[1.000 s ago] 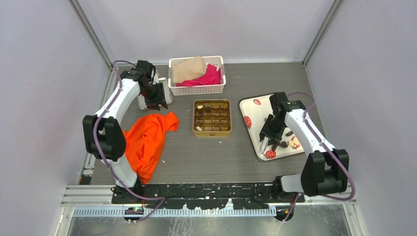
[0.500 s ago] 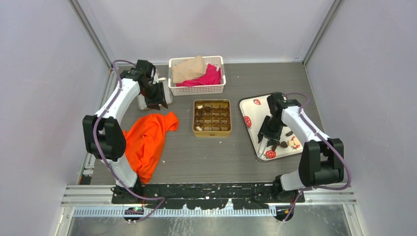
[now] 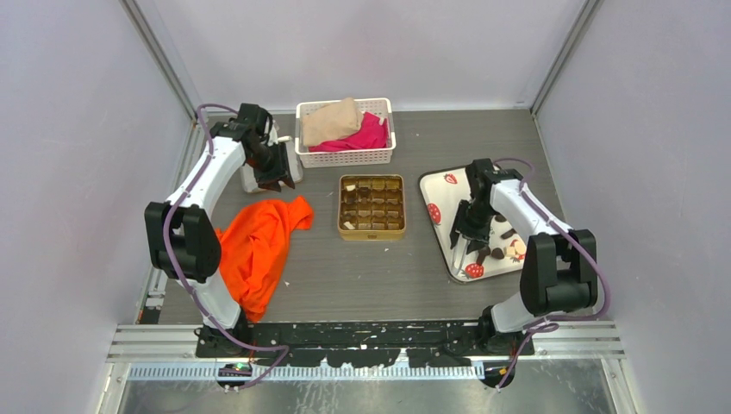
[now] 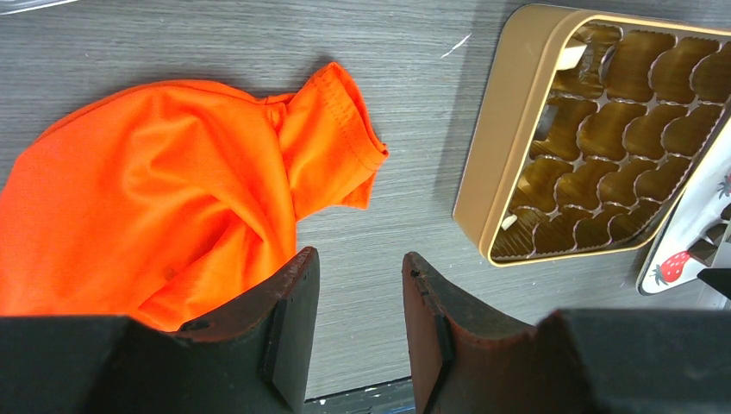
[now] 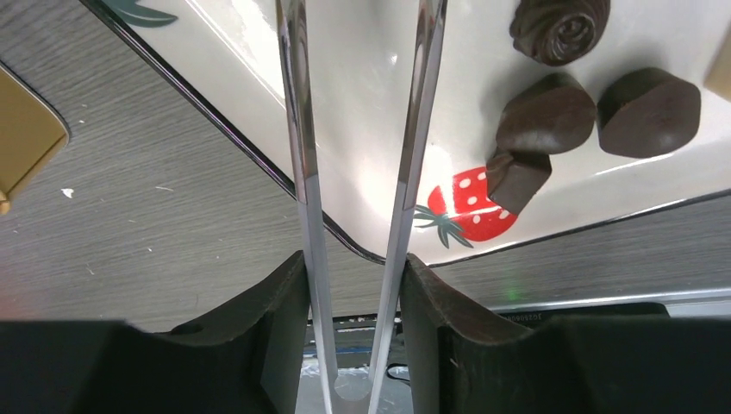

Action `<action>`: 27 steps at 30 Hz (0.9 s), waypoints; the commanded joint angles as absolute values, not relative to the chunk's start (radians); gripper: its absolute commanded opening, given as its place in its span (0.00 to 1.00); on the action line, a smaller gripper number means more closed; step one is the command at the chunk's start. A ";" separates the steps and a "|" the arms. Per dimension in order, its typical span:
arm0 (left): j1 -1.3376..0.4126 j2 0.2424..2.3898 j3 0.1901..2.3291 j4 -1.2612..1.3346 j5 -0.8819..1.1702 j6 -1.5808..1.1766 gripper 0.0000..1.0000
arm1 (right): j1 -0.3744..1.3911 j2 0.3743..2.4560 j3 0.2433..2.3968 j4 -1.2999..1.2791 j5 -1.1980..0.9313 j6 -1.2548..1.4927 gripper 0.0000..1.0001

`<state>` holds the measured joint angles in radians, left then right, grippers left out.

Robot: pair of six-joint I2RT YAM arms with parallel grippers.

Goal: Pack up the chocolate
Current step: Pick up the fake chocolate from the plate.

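Several dark brown chocolate pieces (image 5: pixel 545 114) lie on the white strawberry-print tray (image 5: pixel 362 86), to the right of the tongs; one round swirled piece (image 5: pixel 559 26) lies farther off. My right gripper (image 5: pixel 353 259) is shut on metal tongs (image 5: pixel 297 129), whose two arms stand apart and empty over the tray's near-left corner. From above, this gripper (image 3: pixel 470 237) hangs over the tray (image 3: pixel 444 185). The gold tin (image 3: pixel 371 207) sits mid-table; its brown compartments (image 4: pixel 603 129) look mostly empty, with cream-white pieces (image 4: pixel 569 56) in two corner cells. My left gripper (image 4: pixel 358 259) is open and empty, above bare table.
An orange cloth (image 3: pixel 259 241) lies left of the tin, next to my left gripper (image 3: pixel 276 179). A white basket (image 3: pixel 345 131) with tan and pink cloths stands at the back. A small white object (image 3: pixel 250 181) sits under the left arm.
My right arm's elbow has swung inward to the left, and the gripper with the tongs has come down slightly over the tray. The left arm has not moved.
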<state>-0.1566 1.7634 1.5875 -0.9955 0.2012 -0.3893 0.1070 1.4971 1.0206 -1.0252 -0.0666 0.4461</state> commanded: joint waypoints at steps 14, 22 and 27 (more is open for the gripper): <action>-0.149 1.756 1.621 -0.982 0.206 -0.391 0.41 | 0.104 1.562 1.134 -1.032 -0.135 0.354 0.45; -0.149 1.746 1.618 -0.985 0.201 -0.387 0.42 | 0.104 1.639 1.157 -1.080 -0.099 0.356 0.43; -0.149 1.737 1.604 -0.984 0.197 -0.385 0.42 | 0.104 1.655 1.162 -1.073 -0.100 0.360 0.41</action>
<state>-0.1566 1.7638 1.5875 -0.9958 0.2012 -0.3889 0.1070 1.6573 1.1210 -1.0496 -0.1017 0.3679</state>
